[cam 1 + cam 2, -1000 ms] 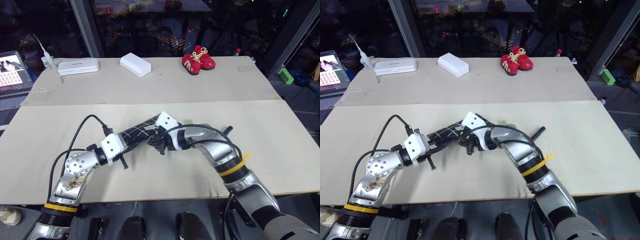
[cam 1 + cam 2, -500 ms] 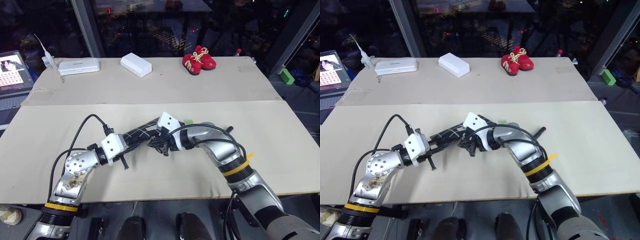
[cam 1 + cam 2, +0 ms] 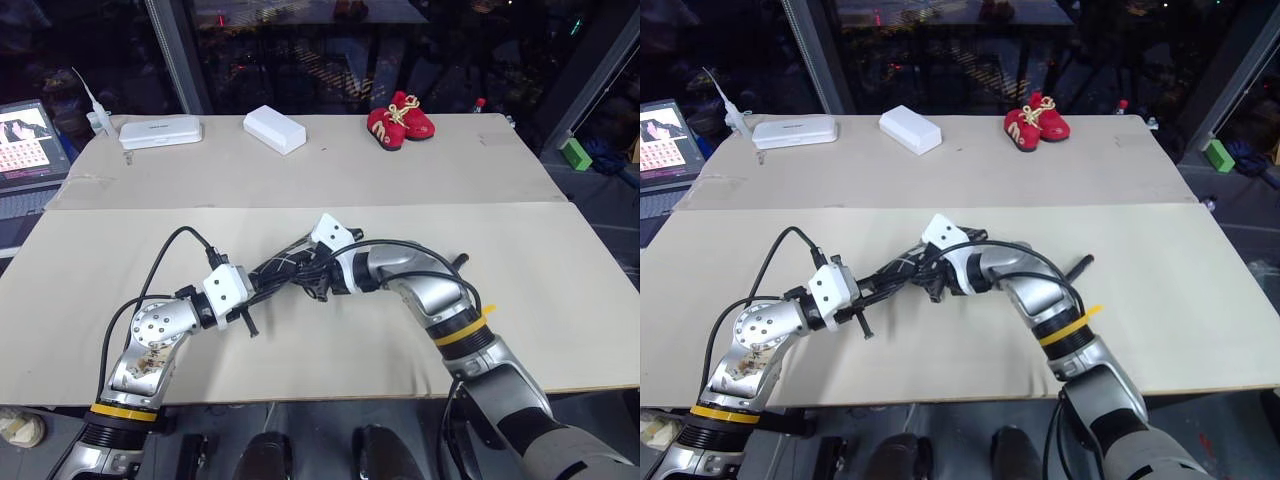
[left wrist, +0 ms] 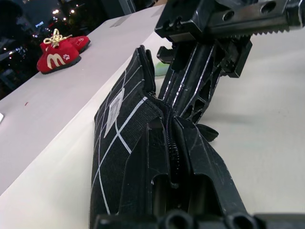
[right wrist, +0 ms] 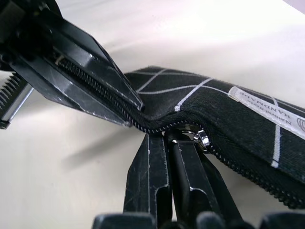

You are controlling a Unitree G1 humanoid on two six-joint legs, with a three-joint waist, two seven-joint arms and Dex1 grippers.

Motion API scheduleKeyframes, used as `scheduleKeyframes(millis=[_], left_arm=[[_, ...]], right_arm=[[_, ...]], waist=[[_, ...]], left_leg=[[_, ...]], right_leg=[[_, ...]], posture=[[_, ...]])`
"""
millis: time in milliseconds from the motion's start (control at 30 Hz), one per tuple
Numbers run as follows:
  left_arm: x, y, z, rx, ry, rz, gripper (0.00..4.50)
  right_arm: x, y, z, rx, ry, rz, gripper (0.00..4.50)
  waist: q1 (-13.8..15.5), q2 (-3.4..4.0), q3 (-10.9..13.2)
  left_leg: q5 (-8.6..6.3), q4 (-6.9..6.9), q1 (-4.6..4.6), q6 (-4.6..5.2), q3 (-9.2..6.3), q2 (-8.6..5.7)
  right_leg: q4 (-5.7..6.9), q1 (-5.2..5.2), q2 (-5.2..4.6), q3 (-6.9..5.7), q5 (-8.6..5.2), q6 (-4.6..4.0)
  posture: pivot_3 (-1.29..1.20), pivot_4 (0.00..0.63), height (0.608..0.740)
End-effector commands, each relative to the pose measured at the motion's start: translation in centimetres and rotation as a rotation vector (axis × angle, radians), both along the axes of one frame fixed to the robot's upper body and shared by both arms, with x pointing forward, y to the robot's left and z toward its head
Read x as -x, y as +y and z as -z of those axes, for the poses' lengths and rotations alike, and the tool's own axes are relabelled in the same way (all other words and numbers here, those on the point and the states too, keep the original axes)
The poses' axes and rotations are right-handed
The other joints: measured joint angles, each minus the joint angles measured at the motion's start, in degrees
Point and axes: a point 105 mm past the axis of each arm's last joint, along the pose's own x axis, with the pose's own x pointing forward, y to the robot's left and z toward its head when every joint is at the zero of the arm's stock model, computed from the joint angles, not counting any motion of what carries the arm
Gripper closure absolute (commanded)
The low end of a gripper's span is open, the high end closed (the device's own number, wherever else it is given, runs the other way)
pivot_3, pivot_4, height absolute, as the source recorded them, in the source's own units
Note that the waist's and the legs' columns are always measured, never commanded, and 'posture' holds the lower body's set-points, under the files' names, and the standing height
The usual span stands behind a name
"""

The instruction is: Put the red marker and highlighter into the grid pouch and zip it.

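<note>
gripping pouch [image 3: 285, 268] mid-table: left gripper [image 3: 262, 292] clamped on its zip end | right gripper [image 5: 183, 143] pinching the zip pull, fingers [image 5: 150, 167] nearly closed | soft, light fabric likely sags, so hold both ends taut | highlighter [image 4: 162, 69] just behind pouch

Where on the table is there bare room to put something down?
Bare: the near board's left end and right end past the marker, and the far board between the white box and red shoes. Crowded: the middle, where both claws meet at the grid pouch.
</note>
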Motion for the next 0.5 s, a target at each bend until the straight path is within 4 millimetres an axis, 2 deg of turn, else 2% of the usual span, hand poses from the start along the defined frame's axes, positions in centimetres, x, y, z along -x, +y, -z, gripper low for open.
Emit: scheduleKeyframes(millis=[33,167,200,300,500], left_arm=[[0.1,-0.4,-1.5,0.023,-0.053,0.011,4.5],[0.1,-0.2,-1.7,0.027,-0.055,0.001,4.5],[0.1,-0.2,-1.7,0.027,-0.055,-0.001,4.5],[0.0,-0.2,-1.7,0.03,-0.056,-0.006,4.5],[0.0,-0.3,-1.5,0.037,-0.052,-0.009,4.5]], right_arm=[[0.1,-0.5,-0.9,-0.034,-0.035,-0.002,2.91],[0.9,-1.9,-0.7,-0.048,-0.001,-0.004,1.53],[1.0,-2.1,-0.7,-0.05,0.006,-0.004,1.3],[1.9,-3.2,-1.5,-0.09,0.037,-0.003,0.26],[4.7,-7.3,-4.4,-0.172,0.013,-0.016,0.26]], waist=[[0.0,0.0,0.0],[0.1,0.0,0.0],[0.1,0.0,0.0],[0.1,0.0,0.0],[0.2,-0.01,0.0]], left_leg=[[0.0,0.0,0.0,0.0,0.0,0.0],[0.0,0.0,-0.03,0.0,-0.01,0.0],[0.0,0.0,-0.03,0.0,-0.01,-0.01],[0.0,0.0,-0.01,0.0,-0.01,0.0],[0.0,0.0,-0.03,0.0,-0.04,0.0]], right_leg=[[0.0,0.0,0.0,0.0,0.0,0.0],[-0.03,0.0,-0.01,-0.01,0.0,0.0],[-0.03,0.0,-0.02,-0.02,0.0,0.0],[-0.01,0.01,-0.01,0.0,0.0,0.0],[-0.08,0.03,-0.01,-0.01,0.0,0.0]], posture=[[0.0,0.15,0.74],[0.0,0.15,0.74],[0.0,0.15,0.74],[0.0,0.15,0.74],[0.0,0.15,0.74]])
